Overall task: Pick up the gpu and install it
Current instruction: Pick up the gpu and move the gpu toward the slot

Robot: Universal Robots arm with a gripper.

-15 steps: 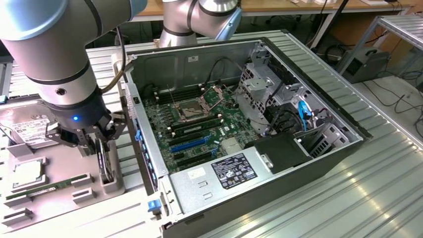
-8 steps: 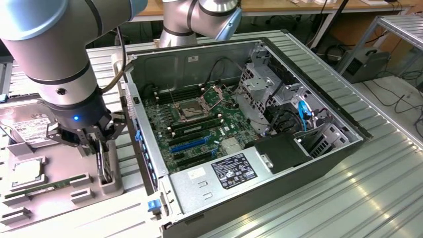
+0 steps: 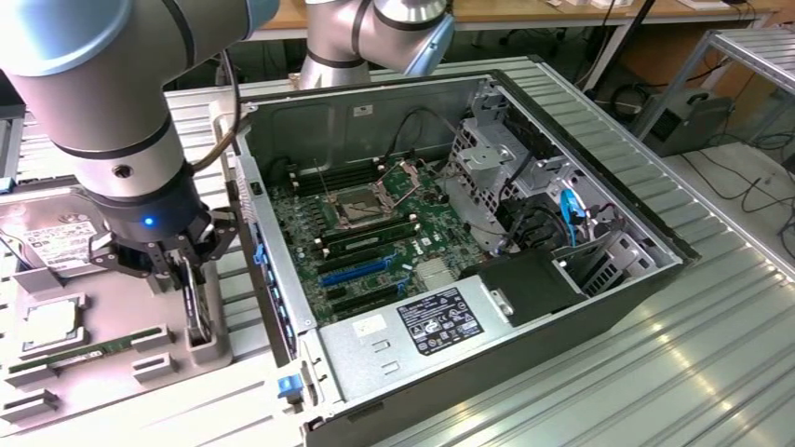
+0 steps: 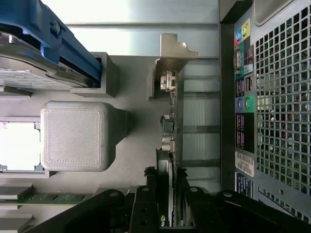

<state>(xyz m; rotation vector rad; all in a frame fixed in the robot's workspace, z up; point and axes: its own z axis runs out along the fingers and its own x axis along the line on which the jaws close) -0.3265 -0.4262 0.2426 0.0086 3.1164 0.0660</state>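
Gripper (image 4: pixel 165 178) is clamped on the gpu (image 4: pixel 171 116): you have the card edge-up between the jaws, long axis running out to its bracket (image 4: pixel 171 53), case (image 3: pixel 497 307) just beside.

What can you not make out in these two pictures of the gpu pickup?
- Exterior view: most of the gpu, hidden by the gripper and its grey holder.
- Wrist view: the gpu's flat faces, seen edge-on; one end covered by the gripper.
- Exterior view: the hard drive label's print, too small.

Computer case (image 3: pixel 597 326), tray (image 3: pixel 93 400) on table (image 3: pixel 695 372)
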